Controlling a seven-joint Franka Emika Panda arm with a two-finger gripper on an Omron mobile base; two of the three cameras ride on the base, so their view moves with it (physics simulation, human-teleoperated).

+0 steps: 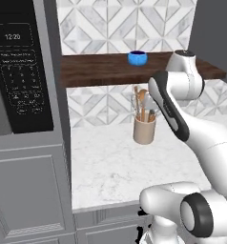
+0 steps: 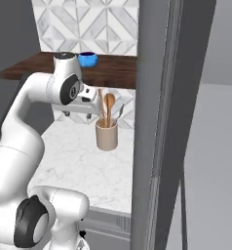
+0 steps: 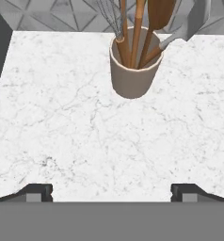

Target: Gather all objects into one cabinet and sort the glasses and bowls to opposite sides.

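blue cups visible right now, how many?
1. The blue cup sits on the dark wooden shelf above the counter, up and behind the utensil holder. Others may be hidden behind the arm or outside these views.

Even, diffuse rendered light falls on every surface, with no visible lamp. The white marble counter ahead of the finger tips reads bright and flat, its grey veining soft and slightly blurred. The tan cylindrical utensil holder, beyond the fingers, casts barely any shadow. The dark brown wooden shelf shows a faint sheen. Edges look coarse and low-resolution; no lens distortion is evident.
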